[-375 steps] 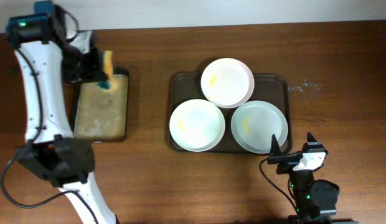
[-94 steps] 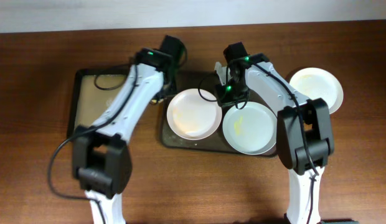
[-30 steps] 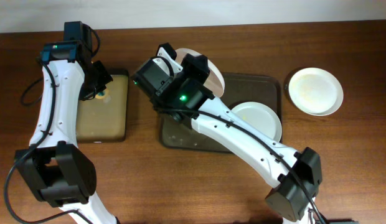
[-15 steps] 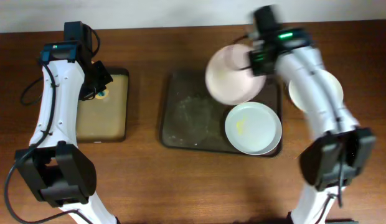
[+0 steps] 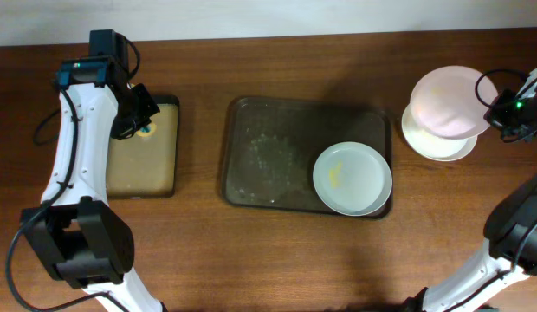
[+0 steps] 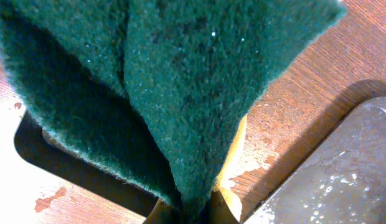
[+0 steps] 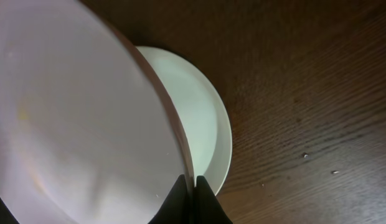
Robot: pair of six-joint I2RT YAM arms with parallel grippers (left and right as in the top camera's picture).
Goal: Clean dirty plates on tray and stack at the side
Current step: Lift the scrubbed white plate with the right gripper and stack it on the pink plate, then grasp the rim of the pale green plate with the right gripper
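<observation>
The dark brown tray (image 5: 268, 156) lies mid-table with wet residue on its left half. One white plate (image 5: 352, 178) with a yellow smear rests in its right front corner. At the far right, my right gripper (image 5: 491, 108) is shut on the rim of a second plate (image 5: 444, 98), held tilted just above a third plate (image 5: 435, 145) lying on the table. In the right wrist view the fingers (image 7: 191, 190) pinch the held plate's (image 7: 75, 124) edge over the lower plate (image 7: 202, 124). My left gripper (image 5: 139, 121) is shut on a green cloth (image 6: 168, 93).
A smaller black tray (image 5: 143, 165) with a beige inside lies at the left, under the left gripper; the dark brown tray's wet corner (image 6: 342, 174) shows in the left wrist view. The right arm's base stands at the front right edge.
My right arm has swung the held plate rightward, from above the tray's back to over the plate on the table at the far right. The left arm has stayed put.
</observation>
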